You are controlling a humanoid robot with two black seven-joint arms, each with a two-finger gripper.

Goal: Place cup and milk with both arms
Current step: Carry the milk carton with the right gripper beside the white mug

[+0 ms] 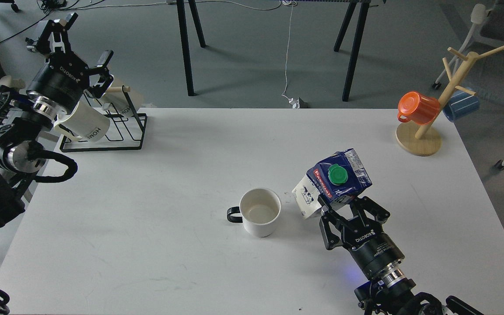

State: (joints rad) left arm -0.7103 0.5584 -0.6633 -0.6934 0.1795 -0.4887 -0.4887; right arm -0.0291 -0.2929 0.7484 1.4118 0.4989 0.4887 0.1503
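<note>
White table (155, 227): cup (259, 211) standing free, milk (335, 181) tilted in clamped right gripper (328, 205), left gripper (81, 50) spread empty; next, likely set carton upright

White cup (259, 211) upright mid-table, black handle pointing left; just right, tilted blue-white milk (333, 181) carton, green cap up.

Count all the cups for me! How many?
5, maybe more hidden: white cup mid-table, two cream mugs on the black rack, orange cup and blue cup on the wooden tree.
</note>
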